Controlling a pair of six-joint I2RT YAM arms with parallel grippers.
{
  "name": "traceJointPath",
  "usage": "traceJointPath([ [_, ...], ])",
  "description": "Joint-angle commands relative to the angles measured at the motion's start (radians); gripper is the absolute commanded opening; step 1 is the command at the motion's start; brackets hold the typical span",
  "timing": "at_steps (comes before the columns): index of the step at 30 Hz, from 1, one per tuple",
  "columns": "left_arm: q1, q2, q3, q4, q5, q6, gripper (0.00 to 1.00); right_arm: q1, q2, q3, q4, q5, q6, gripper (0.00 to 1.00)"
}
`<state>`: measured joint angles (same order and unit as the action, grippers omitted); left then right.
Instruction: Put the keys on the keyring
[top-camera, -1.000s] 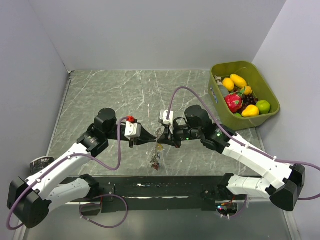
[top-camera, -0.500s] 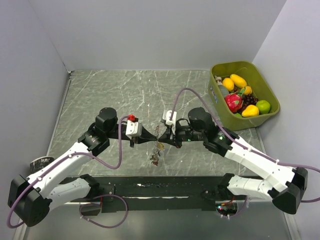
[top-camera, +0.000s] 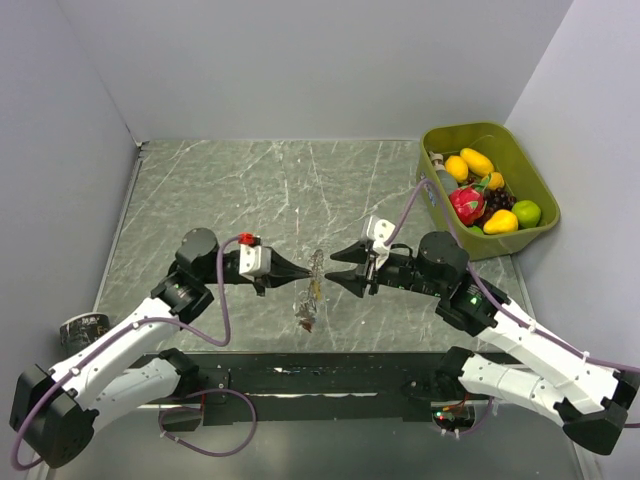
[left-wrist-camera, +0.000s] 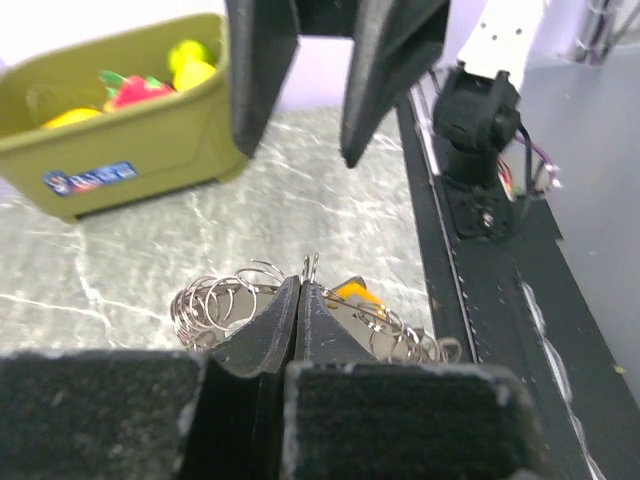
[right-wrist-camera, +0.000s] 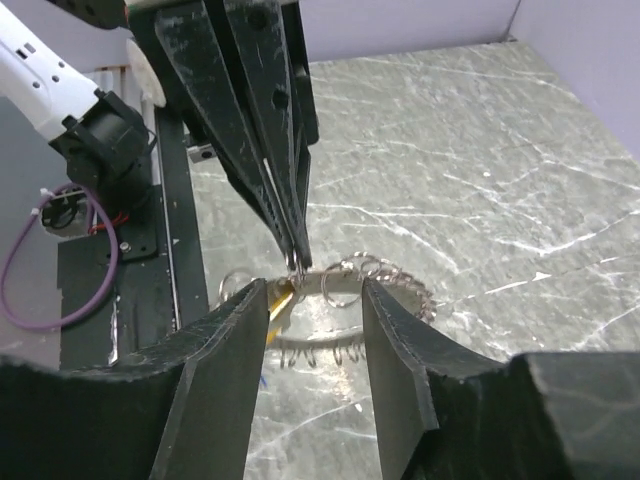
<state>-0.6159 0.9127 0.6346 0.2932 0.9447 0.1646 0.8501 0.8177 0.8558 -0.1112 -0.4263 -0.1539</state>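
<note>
The keyring (top-camera: 314, 285) is a thin wire ring strung with several small split rings, hanging above the marble table with its shadow below. My left gripper (top-camera: 303, 272) is shut on its wire; in the left wrist view the jaws (left-wrist-camera: 303, 285) pinch the keyring (left-wrist-camera: 225, 300) near its top. A yellow-headed key (left-wrist-camera: 356, 293) dangles from it, and the keys (top-camera: 306, 320) bunch at its low end. My right gripper (top-camera: 337, 269) is open just right of the ring, with nothing held. In the right wrist view, the keyring (right-wrist-camera: 400, 285) and yellow key (right-wrist-camera: 279, 298) hang ahead of its open jaws (right-wrist-camera: 315, 305).
An olive-green bin (top-camera: 520, 235) holding toy fruit stands at the table's far right, also in the left wrist view (left-wrist-camera: 130, 140). A black rail (top-camera: 300, 375) runs along the near edge by the arm bases. Grey walls close in the table on three sides.
My right gripper has opened, let go of the keyring and drawn back to the right. My left gripper has shut on the ring and now holds it alone.
</note>
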Motion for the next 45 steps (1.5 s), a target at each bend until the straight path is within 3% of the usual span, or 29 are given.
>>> traceJointPath([
  [1, 0.034, -0.054, -0.029, 0.236, 0.002, -0.106, 0.01, -0.005, -0.003, 0.000, 0.036, -0.008, 0.016, 0.50],
  [7, 0.068, -0.061, -0.070, 0.388, 0.040, -0.227, 0.01, -0.006, 0.012, 0.014, 0.031, -0.060, 0.020, 0.46],
  [15, 0.084, -0.051, -0.079, 0.463, 0.068, -0.286, 0.01, -0.006, 0.073, 0.012, 0.091, -0.140, 0.068, 0.25],
  [24, 0.085, -0.043, -0.078, 0.469, 0.080, -0.293, 0.01, -0.008, 0.150, 0.015, 0.128, -0.183, 0.103, 0.23],
  [30, 0.087, -0.040, -0.069, 0.426, 0.074, -0.270, 0.01, -0.008, 0.097, -0.017, 0.127, -0.105, 0.100, 0.29],
  [38, 0.087, -0.017, -0.050, 0.383, 0.045, -0.251, 0.01, -0.006, -0.081, -0.106, 0.143, 0.092, 0.099, 0.57],
  [45, 0.085, 0.020, -0.038, 0.371, 0.002, -0.280, 0.01, -0.008, -0.152, -0.130, 0.131, 0.126, 0.096, 0.78],
])
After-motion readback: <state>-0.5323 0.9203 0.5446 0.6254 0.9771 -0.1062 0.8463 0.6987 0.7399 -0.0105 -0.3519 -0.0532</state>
